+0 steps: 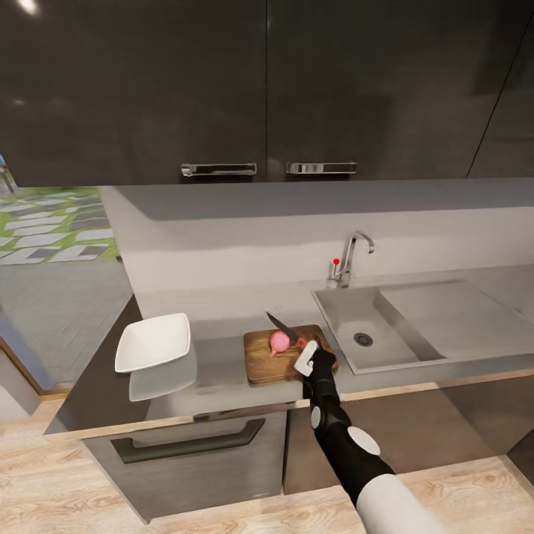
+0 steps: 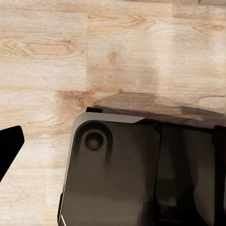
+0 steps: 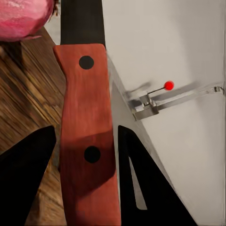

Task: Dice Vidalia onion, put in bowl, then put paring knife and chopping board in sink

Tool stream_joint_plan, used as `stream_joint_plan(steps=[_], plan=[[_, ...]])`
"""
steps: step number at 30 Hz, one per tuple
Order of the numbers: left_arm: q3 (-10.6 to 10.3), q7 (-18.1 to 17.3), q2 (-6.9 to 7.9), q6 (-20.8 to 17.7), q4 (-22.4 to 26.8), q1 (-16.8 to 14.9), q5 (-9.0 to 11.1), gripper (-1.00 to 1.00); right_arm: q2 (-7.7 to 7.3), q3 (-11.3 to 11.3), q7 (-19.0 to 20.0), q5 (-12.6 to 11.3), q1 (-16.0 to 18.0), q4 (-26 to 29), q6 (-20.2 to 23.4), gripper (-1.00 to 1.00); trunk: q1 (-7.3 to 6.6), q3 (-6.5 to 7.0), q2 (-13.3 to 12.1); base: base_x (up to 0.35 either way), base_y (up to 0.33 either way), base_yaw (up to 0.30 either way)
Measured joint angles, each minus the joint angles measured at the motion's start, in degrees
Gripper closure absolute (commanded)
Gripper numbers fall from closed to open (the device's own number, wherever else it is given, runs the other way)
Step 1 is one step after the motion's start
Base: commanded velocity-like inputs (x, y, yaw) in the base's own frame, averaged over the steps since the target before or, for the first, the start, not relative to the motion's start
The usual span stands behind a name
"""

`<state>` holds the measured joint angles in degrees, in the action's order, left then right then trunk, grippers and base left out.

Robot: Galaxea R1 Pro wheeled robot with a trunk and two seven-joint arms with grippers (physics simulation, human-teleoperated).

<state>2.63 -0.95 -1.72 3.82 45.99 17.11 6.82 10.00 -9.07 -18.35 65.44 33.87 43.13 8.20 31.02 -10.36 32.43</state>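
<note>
A grey bench (image 1: 222,371) runs along a kitchen wall under dark upper cabinets (image 1: 267,89). Near the middle of the bench, close to its front edge, lies the dark brown chopping board (image 1: 261,365). The pinkish-red Vidalia onion (image 1: 279,341) sits whole on the board, toward the board's back edge. The paring knife (image 1: 285,329) lies slantwise just beside the onion, its dark blade pointing toward the back wall and its red-orange handle toward the front.

The right end effector (image 1: 306,357) reaches over the board's right end, at the knife handle. In the right wrist view the handle (image 3: 87,136) lies between the two dark fingers (image 3: 26,165), with a gap visible on each side, so the end effector looks released rather than clenched.

Left of the board, near the bench's left end, rests the white square bowl (image 1: 153,341). Right of the board, the grey steel sink (image 1: 371,334) is set into the bench, with a chrome tap (image 1: 352,256) and a red-tipped knob (image 1: 336,262) at its back edge.

The left wrist view looks down at a light wooden floor (image 2: 94,52) and part of the robot's dark base (image 2: 117,174); one left fingertip (image 2: 9,146) is in view, and I cannot tell that end effector's state.
</note>
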Motion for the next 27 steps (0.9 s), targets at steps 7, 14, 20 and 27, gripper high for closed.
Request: stream_joint_plan(steps=[7, 14, 20, 27], plan=[[0.00, 0.00, 0.00, 0.00, 0.00, 0.00, -0.02, -1.00, 0.00, -1.23, -2.74, -0.04, 0.00, -1.58, 0.01, 1.00, 0.00, 0.00, 0.00, 0.000, 0.000, 0.000], [0.00, 0.00, 0.00, 0.00, 0.00, 0.00, -0.01, -1.00, 0.00, -1.31, -2.94, -0.04, 0.00, -1.69, 0.01, 1.00, 0.00, 0.00, 0.00, 0.000, 0.000, 0.000], [0.00, 0.00, 0.00, 0.00, 0.00, 0.00, 0.00, -1.00, 0.00, -1.32, -2.95, -0.05, 0.00, -1.70, 0.05, 1.00, 0.00, 0.00, 0.00, 0.000, 0.000, 0.000], [0.00, 0.00, -0.09, 0.00, -0.03, 0.00, 0.00, -1.00, 0.00, -1.13, -3.04, -0.14, -0.08, -1.52, 0.00, 1.00, 0.00, 0.00, 0.00, 0.000, 0.000, 0.000]])
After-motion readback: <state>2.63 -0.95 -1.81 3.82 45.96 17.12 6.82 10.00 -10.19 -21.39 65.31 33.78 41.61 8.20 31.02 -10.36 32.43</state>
